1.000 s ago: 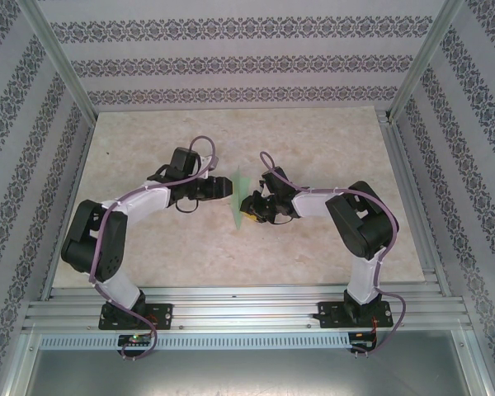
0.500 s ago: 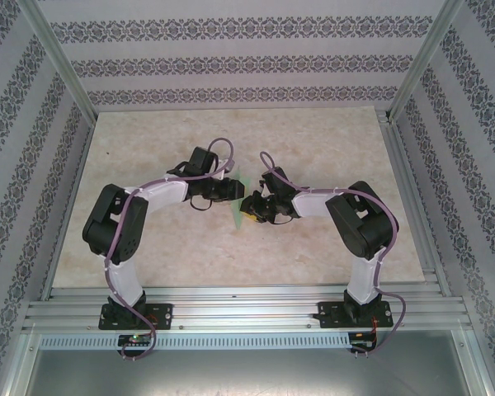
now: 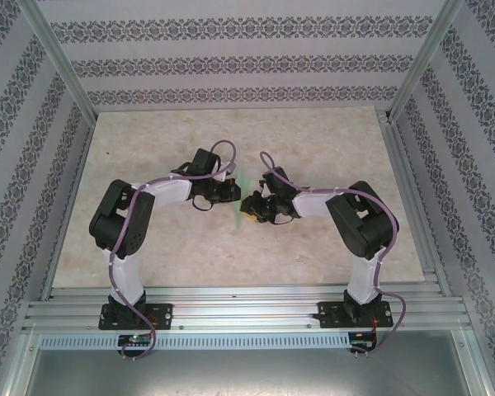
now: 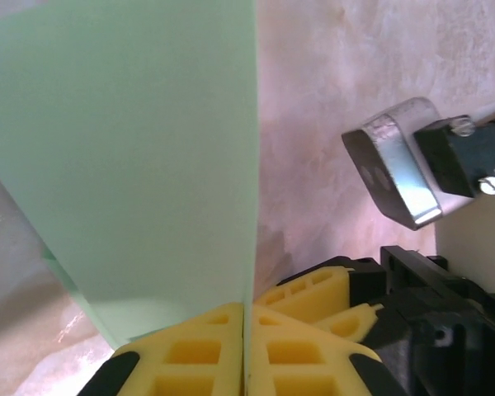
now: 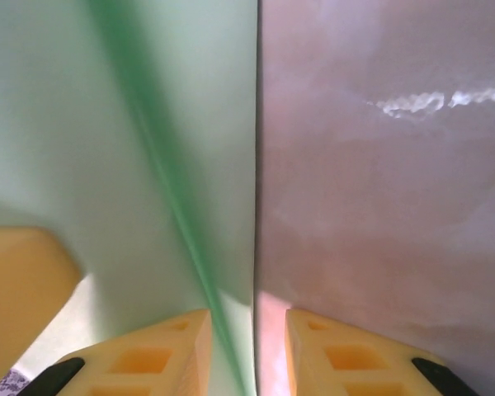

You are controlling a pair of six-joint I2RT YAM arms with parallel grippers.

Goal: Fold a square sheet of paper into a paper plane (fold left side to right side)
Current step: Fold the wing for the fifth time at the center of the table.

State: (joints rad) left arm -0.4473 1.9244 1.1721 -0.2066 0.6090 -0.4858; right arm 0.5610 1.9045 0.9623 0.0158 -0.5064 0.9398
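1. Left hand is clamped shut, its yellow fingers pressed together on the straight edge of the thin, light green, creased paper plane.
2. Right hand: its yellow fingers stand slightly apart with the paper plane's edge between them. I cannot tell whether they pinch it.
3. Paper plane stands on edge near the middle of the pale marbled bench, running from 12 to 6 o'clock. The left hand is at its 9 o'clock and the right hand at about 4.

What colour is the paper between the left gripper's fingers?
The paper is plain light green, with no print. It shows best in the left wrist view.
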